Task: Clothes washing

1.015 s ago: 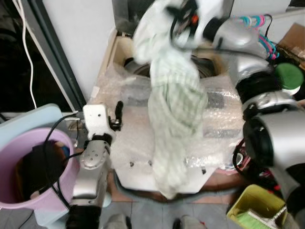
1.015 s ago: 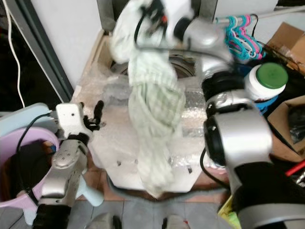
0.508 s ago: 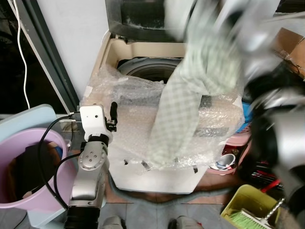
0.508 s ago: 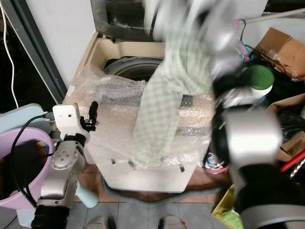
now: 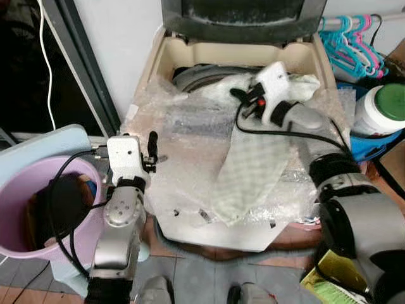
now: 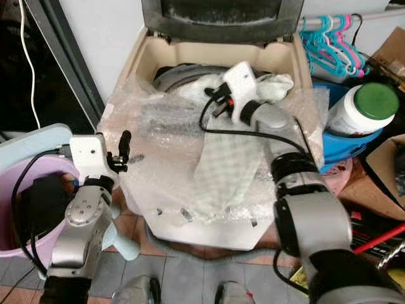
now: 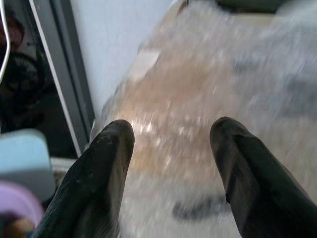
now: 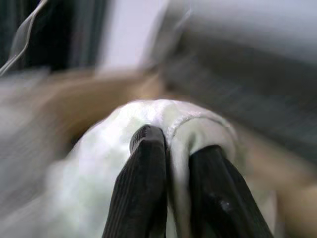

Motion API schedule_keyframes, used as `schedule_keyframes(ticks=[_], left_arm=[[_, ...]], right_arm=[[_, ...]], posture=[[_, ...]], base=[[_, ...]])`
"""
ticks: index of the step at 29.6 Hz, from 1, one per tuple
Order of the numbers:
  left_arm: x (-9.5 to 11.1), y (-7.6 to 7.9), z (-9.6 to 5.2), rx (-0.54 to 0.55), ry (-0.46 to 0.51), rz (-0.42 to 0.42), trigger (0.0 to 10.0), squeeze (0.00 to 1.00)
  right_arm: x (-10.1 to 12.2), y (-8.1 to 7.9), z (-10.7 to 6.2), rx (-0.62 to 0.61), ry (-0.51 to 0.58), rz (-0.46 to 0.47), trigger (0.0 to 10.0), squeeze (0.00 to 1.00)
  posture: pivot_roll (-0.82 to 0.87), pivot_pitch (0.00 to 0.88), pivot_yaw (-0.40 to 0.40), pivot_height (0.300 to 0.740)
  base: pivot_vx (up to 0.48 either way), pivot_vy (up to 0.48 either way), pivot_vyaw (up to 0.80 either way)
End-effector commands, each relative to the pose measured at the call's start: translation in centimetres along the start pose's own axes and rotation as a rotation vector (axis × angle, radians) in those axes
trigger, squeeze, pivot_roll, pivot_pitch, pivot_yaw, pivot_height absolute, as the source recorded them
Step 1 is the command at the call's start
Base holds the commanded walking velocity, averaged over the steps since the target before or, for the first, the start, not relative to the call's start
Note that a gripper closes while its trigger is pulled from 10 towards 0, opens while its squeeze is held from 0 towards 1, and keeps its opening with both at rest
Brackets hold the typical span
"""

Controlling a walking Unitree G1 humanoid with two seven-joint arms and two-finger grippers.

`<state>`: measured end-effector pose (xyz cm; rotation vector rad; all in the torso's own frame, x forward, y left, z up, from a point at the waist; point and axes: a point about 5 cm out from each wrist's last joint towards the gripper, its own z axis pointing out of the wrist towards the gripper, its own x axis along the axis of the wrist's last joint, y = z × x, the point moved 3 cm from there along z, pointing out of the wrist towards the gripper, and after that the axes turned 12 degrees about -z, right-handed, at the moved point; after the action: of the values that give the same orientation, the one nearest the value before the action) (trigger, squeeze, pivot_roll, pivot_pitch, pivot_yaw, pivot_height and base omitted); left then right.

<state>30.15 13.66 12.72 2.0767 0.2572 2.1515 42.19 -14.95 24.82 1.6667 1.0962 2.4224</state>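
Note:
A top-loading washing machine stands with its lid up, and bubble wrap covers its front panel. My right gripper is at the drum opening, shut on a pale green checked cloth. In the right wrist view its fingertips pinch a fold of that cloth. The rest of the cloth trails from the drum over the bubble wrap toward the front edge. My left gripper hangs open by the machine's left side, with nothing between its fingers.
A purple bucket holding dark items stands at the left beside a dark door frame. To the right are coloured hangers, a white jar with a green lid, and a yellow bin on the floor.
My right arm came down from high above the machine to the drum opening. The cloth, earlier hanging in the air, now lies across the bubble wrap. The left arm stayed put.

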Motion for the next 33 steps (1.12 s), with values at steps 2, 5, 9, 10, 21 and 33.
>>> schedule_keyframes(ticks=[2,5,9,10,21,33], left_arm=[[0.8,0.0,-0.6,-0.022,0.015,-0.008,10.0,0.00],[0.7,-0.4,-1.4,0.008,0.006,-0.014,10.0,0.00],[0.0,-0.2,-1.9,0.002,-0.020,-0.014,10.0,0.00],[0.0,-0.2,-2.0,-0.001,-0.024,-0.014,10.0,0.00],[-0.2,-0.3,-2.3,-0.008,-0.048,-0.009,10.0,0.00],[-0.3,-0.3,-2.6,-0.004,-0.064,-0.002,10.0,0.00]], right_arm=[[2.9,3.8,-1.3,-0.221,0.121,-0.078,10.0,1.00],[1.4,2.3,-4.2,-0.249,0.076,-0.090,10.0,1.00],[-1.3,-2.1,-6.9,-0.150,-0.021,-0.037,10.0,1.00],[-1.6,-3.1,-7.3,-0.110,-0.035,-0.039,10.0,1.00],[-2.3,-6.1,-11.1,0.042,-0.147,-0.036,10.0,1.00],[-4.9,-8.1,-10.2,0.138,-0.319,0.031,0.0,0.00]], posture=[[0.00,0.114,0.016,0.740],[0.00,0.114,0.013,0.740],[0.00,0.114,0.012,0.740],[0.00,0.115,0.014,0.740],[-0.01,0.121,0.016,0.740],[0.00,0.139,0.001,0.740]], base=[[0.000,0.000,0.00],[0.000,0.000,0.00],[0.000,0.000,0.00],[0.000,0.000,0.00],[0.000,0.000,0.00],[0.000,0.000,0.00]])
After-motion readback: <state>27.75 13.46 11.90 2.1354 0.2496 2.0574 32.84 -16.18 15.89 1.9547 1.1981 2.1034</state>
